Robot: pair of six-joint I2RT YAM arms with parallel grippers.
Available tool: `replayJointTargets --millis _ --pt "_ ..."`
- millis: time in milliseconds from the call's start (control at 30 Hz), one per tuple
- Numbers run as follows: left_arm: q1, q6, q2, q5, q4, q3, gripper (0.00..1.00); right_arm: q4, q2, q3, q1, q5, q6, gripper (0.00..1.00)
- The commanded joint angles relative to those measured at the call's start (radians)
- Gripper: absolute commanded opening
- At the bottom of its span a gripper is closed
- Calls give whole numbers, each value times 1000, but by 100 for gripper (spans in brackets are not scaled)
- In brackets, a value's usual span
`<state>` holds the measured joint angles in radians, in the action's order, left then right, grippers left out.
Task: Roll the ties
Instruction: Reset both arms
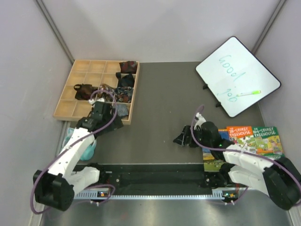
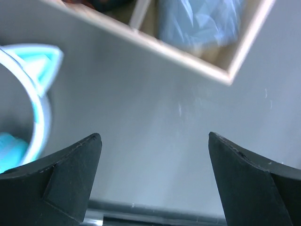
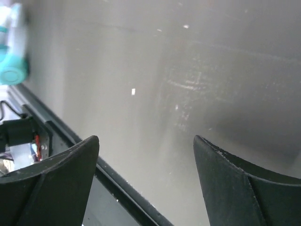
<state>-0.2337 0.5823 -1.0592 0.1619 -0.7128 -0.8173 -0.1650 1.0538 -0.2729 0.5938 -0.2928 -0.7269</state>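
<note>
**Surface.** Dark grey table (image 1: 160,94), scuffed and speckled in the right wrist view, with plain pale walls on three sides and a metal rail along the near edge.

**Task items.** You have the ties as rolled bundles in the wooden tray (image 1: 81,67) at the far left: a dark red roll (image 1: 128,66), a black roll (image 1: 126,80), a multicolour roll (image 1: 123,95) and a grey-blue roll (image 2: 197,21) down its right column, and one dark roll (image 1: 83,91) and one brown patterned roll further left. A dark shape under your left wrist at the tray's near corner may be cloth. The overhead view does not settle it.

**Pincers.** Left gripper (image 2: 154,136): released, fingers spread wide over bare table just off the tray's near right corner, nothing between them. Right gripper (image 3: 146,139): released, fingers apart above bare table near the middle, nothing held.

**Edges.**
- Teal headphones (image 1: 87,150) lie beside the left arm.
- Whiteboard (image 1: 237,75) with a green marker (image 1: 248,93) leans at the far right.
- Books (image 1: 254,139) lie by the right arm.

**Open room.** The bare stretch runs between the tray and the whiteboard, down to the rail.
</note>
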Motion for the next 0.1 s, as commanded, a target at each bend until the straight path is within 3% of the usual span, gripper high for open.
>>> replayJointTargets --millis 0,67 --pt "-107 50 109 13 4 -22 99 -133 -173 76 9 18 15 84" --pt "-107 24 145 16 -30 -32 99 -96 -219 83 11 38 4 89"
